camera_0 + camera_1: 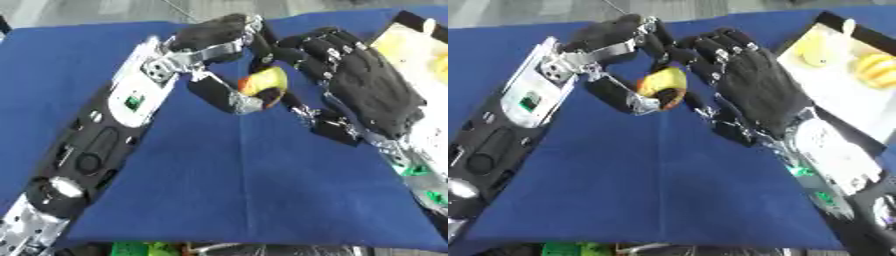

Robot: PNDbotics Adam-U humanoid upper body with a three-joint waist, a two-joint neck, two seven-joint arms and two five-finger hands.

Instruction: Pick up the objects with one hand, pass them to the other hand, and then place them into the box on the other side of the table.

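Box [833, 95] at the bench's [658, 185] right edge, with pale yellow pieces [815, 52] and yellow-orange ones [874, 67] inside. Rounded yellow-and-orange object [662, 82] mid-air between the hands, clamped in the left hand's [614, 40] curled fingers and thumb. Right hand [754, 85] just beside it, fingers spread.

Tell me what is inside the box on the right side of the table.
The box holds pale yellow items: one rounded piece and a ridged one near the edge. Its near end is hidden by the right arm; its far right is out of view.
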